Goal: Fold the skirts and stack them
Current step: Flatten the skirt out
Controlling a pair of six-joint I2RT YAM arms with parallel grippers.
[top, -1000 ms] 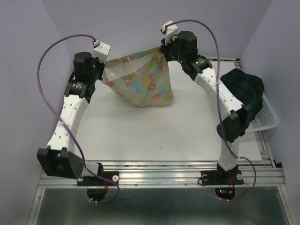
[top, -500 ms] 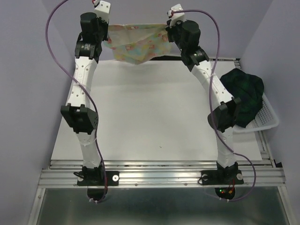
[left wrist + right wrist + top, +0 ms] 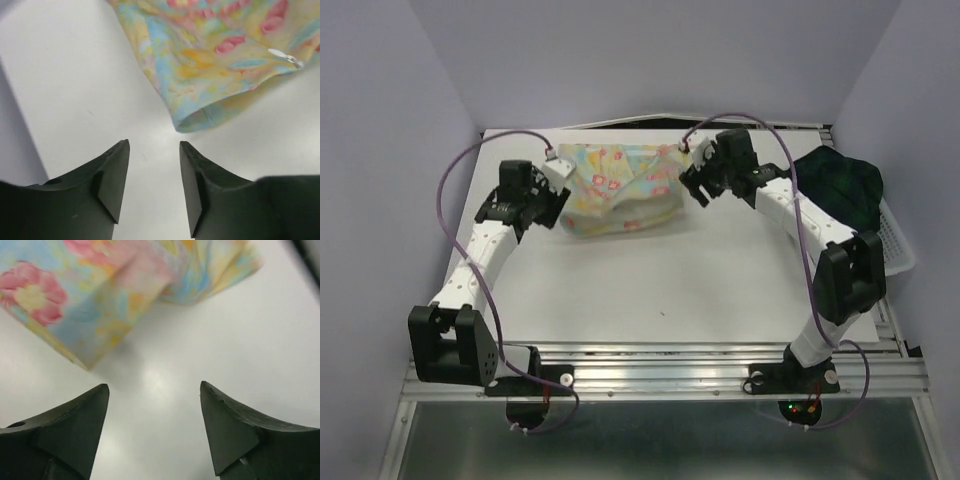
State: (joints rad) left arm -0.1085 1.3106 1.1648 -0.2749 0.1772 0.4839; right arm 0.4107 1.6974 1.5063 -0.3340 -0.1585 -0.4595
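The pale yellow flowered skirt [image 3: 618, 188] is still dropping onto the white table at the far middle. Its left corner [image 3: 200, 65] shows just beyond my left gripper [image 3: 154, 145], which is open and empty. Its right edge [image 3: 90, 305] lies just ahead of my right gripper [image 3: 154, 386], also open with only bare table between the fingers. From above, the left gripper [image 3: 556, 196] sits at the skirt's left edge and the right gripper [image 3: 692, 186] at its right edge. The dark green-and-navy plaid skirt [image 3: 840, 185] is bunched in the basket at the right.
A white mesh basket [image 3: 890, 250] stands at the table's right edge under the plaid skirt. Lilac walls close in the table at the back and both sides. The metal rail with the arm bases [image 3: 660, 375] runs along the near edge.
Both grippers came down from high at the back, lowered the flowered skirt toward the table and opened, letting go of its top corners. The skirt is still dropping onto the table.
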